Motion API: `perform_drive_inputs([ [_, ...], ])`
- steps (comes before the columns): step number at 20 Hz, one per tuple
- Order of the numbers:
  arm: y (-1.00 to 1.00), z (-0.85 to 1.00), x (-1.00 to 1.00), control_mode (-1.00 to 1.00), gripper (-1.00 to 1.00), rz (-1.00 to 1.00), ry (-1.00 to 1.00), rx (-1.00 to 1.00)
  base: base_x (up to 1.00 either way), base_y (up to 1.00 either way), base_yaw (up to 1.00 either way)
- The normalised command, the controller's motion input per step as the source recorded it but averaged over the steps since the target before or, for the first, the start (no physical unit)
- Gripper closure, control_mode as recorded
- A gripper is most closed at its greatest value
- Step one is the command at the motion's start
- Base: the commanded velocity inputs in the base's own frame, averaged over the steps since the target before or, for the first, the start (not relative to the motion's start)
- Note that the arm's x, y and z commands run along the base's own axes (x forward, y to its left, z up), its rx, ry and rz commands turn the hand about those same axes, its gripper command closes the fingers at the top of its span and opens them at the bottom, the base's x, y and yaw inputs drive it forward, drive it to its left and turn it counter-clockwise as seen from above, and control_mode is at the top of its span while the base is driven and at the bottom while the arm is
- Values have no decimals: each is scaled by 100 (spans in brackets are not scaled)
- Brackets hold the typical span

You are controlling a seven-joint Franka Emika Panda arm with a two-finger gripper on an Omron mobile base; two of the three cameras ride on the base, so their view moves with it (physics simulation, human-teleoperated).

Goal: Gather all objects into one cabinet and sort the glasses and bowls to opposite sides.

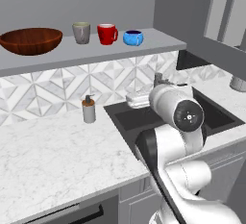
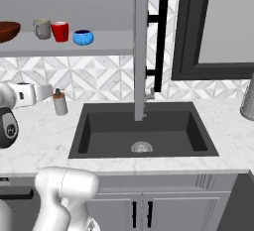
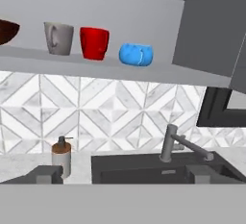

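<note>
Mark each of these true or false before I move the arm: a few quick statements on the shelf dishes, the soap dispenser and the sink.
1. The wide dark-brown wooden bowl sits at the left end of the long grey shelf board. True.
2. The glossy red mug stands between the grey cup and the squat glossy blue vessel. True.
3. The white soap dispenser with a brown top stands on the shelf. False: it stands on the marble counter, left of the black sink.
4. The blue vessel lies in the sink. False: it is on the shelf.
5. The gripper holds the red mug. False: the mug stands free on the shelf.
</note>
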Motion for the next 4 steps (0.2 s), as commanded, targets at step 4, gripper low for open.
perform_drive_inputs([
  [4, 7, -10, -80, -100, -100, 1, -7, -10, 0, 0, 0],
])
